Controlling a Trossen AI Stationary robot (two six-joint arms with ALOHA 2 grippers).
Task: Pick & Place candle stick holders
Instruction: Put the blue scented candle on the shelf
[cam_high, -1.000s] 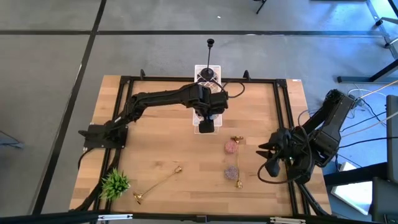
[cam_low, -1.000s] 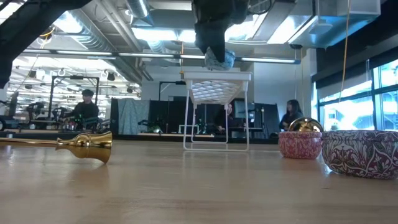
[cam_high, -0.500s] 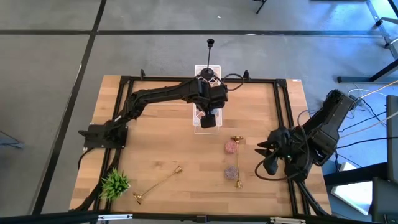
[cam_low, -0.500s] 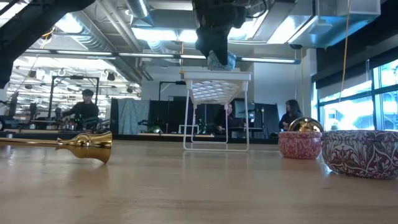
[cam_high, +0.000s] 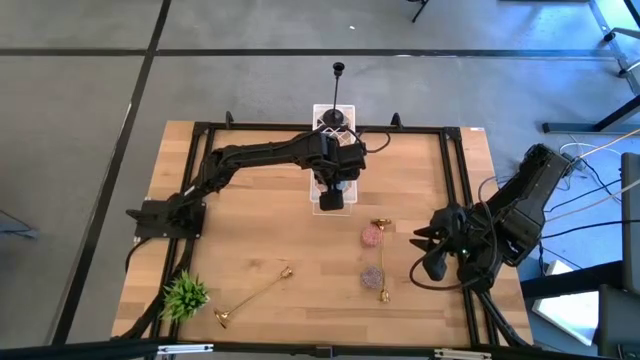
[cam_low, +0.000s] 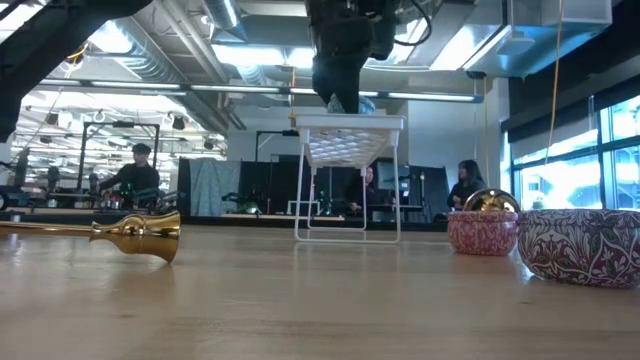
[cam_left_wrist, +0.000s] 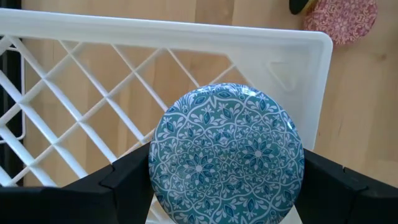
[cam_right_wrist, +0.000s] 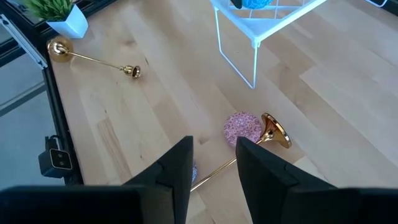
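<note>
Left end effector (cam_high: 332, 197) clamped on blue patterned tin (cam_left_wrist: 227, 152) over white rack (cam_high: 331, 112) at tabletop (cam_high: 250, 235) far edge. Right end effector (cam_right_wrist: 212, 163), fingers slightly apart and empty, over tabletop right side.

A white lattice rack (cam_high: 331, 160) is stood at the table's (cam_high: 250, 240) far edge. Two patterned bowls (cam_high: 372, 235) (cam_high: 372, 275) are placed nearby; a green plant (cam_high: 184, 294) is set at one corner.

Two gold candle stick holders (cam_high: 253, 296) (cam_high: 381, 257) lie flat on the table, apart.
</note>
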